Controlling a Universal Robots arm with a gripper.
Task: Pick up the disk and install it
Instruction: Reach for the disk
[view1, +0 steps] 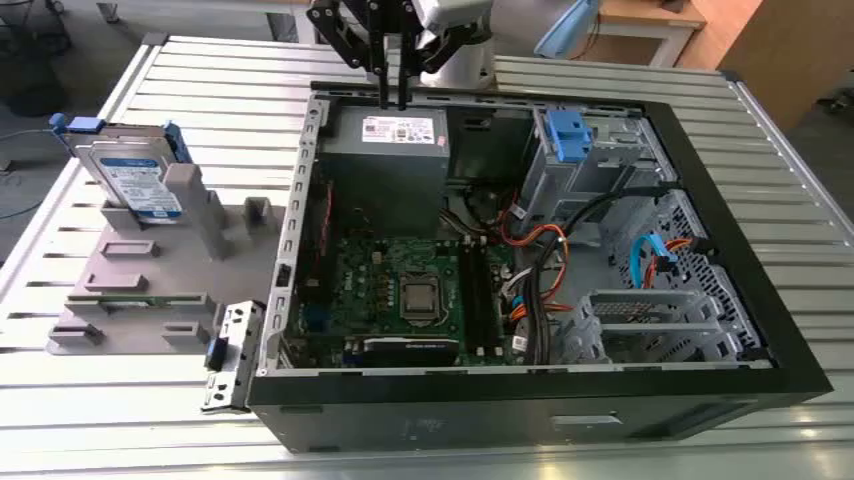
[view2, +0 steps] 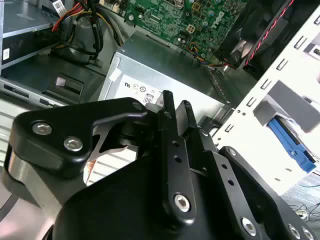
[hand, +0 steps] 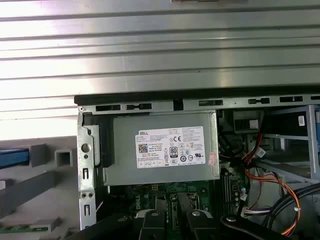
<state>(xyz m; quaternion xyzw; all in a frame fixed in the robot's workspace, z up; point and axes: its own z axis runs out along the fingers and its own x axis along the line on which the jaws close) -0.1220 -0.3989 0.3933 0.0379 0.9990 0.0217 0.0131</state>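
The disk (view1: 130, 180), a silver drive with a white-and-blue label in a blue carrier, stands upright in a grey fixture (view1: 147, 275) on the exterior view's left, outside the computer case. My gripper (view1: 396, 98) hangs over the case's back edge, above the grey power supply (view1: 387, 150) and well off to the disk's right. Its black fingers (view2: 166, 100) are slightly apart with nothing between them, and the gripper (view2: 175, 102) sits just above the power supply (view2: 150, 70).
The open black computer case (view1: 747, 300) holds a green motherboard (view1: 414, 285), bundled cables (view1: 587, 250) and a metal drive bay with a blue latch (view1: 567, 135). It lies on a slatted metal table (view1: 801, 180). The power supply's label (hand: 170, 147) faces the first wrist view.
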